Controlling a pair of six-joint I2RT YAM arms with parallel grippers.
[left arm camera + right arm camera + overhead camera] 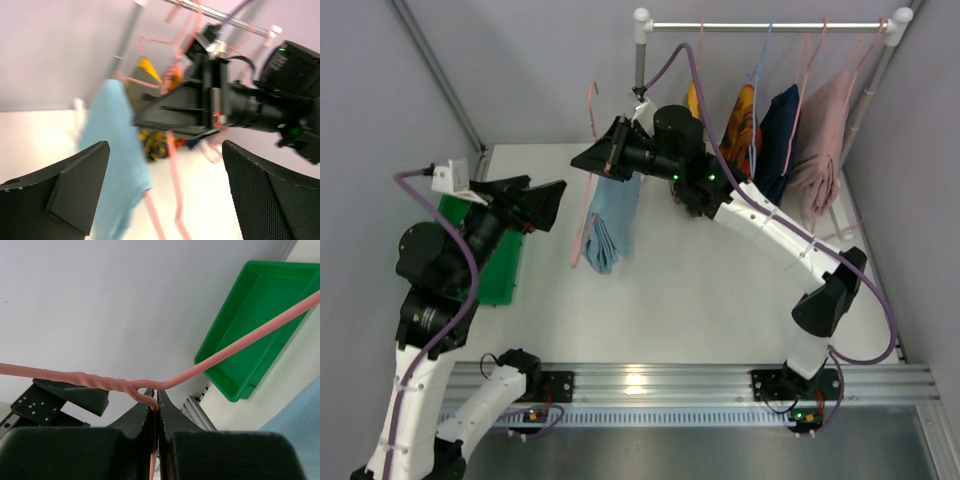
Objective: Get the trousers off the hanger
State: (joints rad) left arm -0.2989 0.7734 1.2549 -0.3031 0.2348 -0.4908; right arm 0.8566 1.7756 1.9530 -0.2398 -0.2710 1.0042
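The light blue trousers [613,220] hang folded over a pink wire hanger [588,205] held off the rack above the table. My right gripper [600,160] is shut on the hanger's wire near its twisted neck [100,381], jaws pressed together. My left gripper [546,203] is open and empty, just left of the blue trousers [112,150]; its view is blurred, with the cloth and hanger wire [172,165] between its fingers [65,192]. The yellow black-blotched trousers [693,100] hang on the rack, mostly hidden behind my right arm; they also show in the left wrist view [155,142].
A green tray [500,262] lies on the table at the left, also in the right wrist view [250,325]. The white rack [770,25] at the back carries an orange-red patterned pair [740,120], a navy pair [780,130] and a pink garment [825,155].
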